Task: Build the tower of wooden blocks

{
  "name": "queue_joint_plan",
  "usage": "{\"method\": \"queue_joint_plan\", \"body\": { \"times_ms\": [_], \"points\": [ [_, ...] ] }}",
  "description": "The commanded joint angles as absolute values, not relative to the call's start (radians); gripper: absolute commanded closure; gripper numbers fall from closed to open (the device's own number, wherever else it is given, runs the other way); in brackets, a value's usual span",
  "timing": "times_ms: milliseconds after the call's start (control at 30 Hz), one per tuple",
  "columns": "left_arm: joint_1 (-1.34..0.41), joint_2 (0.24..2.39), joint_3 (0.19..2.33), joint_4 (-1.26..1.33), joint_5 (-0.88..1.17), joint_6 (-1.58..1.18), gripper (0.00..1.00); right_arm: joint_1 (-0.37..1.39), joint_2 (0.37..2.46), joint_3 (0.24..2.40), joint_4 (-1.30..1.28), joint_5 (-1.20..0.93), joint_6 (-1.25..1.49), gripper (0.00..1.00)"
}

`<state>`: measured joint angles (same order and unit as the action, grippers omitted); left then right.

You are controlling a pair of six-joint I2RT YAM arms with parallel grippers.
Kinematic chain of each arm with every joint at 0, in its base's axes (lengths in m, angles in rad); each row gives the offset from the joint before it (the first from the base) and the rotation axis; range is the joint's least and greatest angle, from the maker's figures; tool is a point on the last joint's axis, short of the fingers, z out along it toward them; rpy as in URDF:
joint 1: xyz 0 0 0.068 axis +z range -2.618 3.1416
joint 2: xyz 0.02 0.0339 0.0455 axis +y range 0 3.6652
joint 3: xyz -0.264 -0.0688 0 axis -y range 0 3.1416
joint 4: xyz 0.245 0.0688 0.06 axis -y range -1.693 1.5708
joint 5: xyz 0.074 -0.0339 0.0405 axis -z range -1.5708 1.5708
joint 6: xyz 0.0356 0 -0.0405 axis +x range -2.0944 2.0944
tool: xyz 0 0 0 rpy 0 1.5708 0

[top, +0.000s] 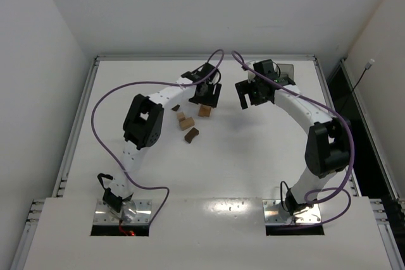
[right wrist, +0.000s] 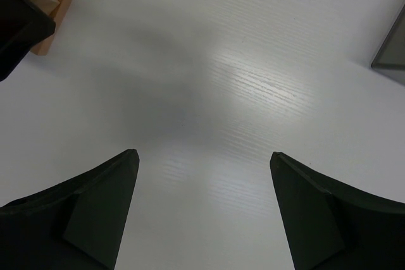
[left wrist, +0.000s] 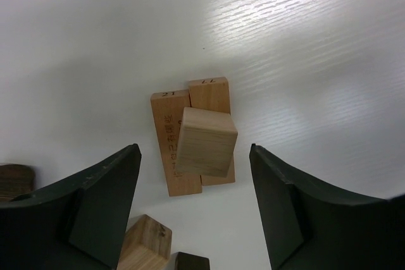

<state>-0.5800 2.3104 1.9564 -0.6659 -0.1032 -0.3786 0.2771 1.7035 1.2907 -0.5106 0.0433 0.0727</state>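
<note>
Right up against the left wrist lens, the left end effector [left wrist: 193, 151] stands spread wide, dark fingers [left wrist: 104, 200] on either side and nothing pinched between them. Down below, framed in that gap, there's the tower [left wrist: 197, 137] so far. Two light tan bars [left wrist: 166, 156] lie flat side by side on the white counter [left wrist: 316, 61], touching along their long sides. A light tan cube [left wrist: 206, 142] sits on top, twisted a little off their line. Neither finger touches it.

At the bottom edge there's another tan block [left wrist: 144, 243], and beside it a dark piece [left wrist: 192, 261], mostly cut off. A dark brown piece [left wrist: 12, 180] peeks in at the left edge. From overhead, the loose wood blocks [top: 183, 120] lie in a short scatter just left of the stack, with the notched dark one [top: 191, 135] closest to the front.

Over to the right end effector [right wrist: 202, 159]: also spread, empty, hovering above the counter, apart from the stack. The translucent grey tray [top: 288, 71] sits behind it, toward the far right of the counter.
</note>
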Motion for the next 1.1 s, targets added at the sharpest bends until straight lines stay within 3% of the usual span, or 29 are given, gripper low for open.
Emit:
{"method": "queue_joint_plan", "body": {
  "times_ms": [0,333,500,667,1067],
  "points": [
    [-0.575,2.272,1.976,-0.657,-0.139,-0.387,0.33,0.273,1.71,1.305,-0.5,0.031,0.086,0.18],
    [-0.584,1.919,1.721,-0.632,-0.153,-0.367,0.33,0.282,1.692,1.296,-0.491,0.04,0.086,0.18],
    [-0.584,1.769,1.54,-0.632,-0.106,-0.322,0.38,0.282,1.672,1.287,-0.491,0.049,0.077,0.18],
    [-0.584,1.735,1.411,-0.632,-0.029,-0.198,0.45,0.282,1.663,1.287,-0.491,0.049,0.067,0.18],
    [-0.472,1.799,1.379,-0.634,-0.087,-0.034,0.45,0.282,1.663,1.279,-0.491,0.022,0.058,0.18]
  ]
}}
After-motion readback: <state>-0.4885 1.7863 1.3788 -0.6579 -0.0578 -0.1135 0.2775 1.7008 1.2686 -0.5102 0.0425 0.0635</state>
